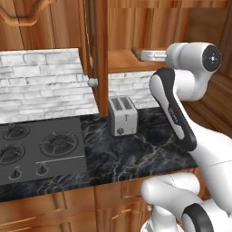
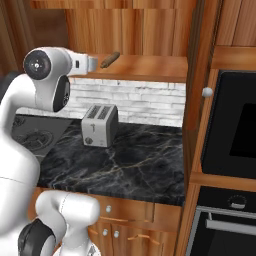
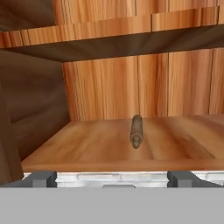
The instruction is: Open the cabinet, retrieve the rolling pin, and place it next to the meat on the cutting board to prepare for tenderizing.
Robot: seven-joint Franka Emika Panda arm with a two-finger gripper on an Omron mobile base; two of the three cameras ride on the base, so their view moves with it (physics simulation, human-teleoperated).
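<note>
The cabinet (image 1: 100,50) stands open, its two doors swung out edge-on, with a round knob (image 2: 207,92) on the right one. The rolling pin (image 3: 136,130) lies on the lower shelf (image 3: 87,146), pointing end-on toward the hand; in the right base view this rolling pin (image 2: 110,59) rests just beyond the hand. My gripper (image 3: 111,179) hovers at the shelf's front edge, open, with nothing between its fingertips (image 3: 42,178) and a gap left to the pin. The meat and the cutting board are out of view.
A silver toaster (image 1: 122,115) stands on the black marble counter (image 1: 136,158) below the shelf. A gas stove (image 1: 36,149) lies to the left, an oven (image 2: 235,125) to the right. An upper shelf (image 3: 113,39) roofs the compartment.
</note>
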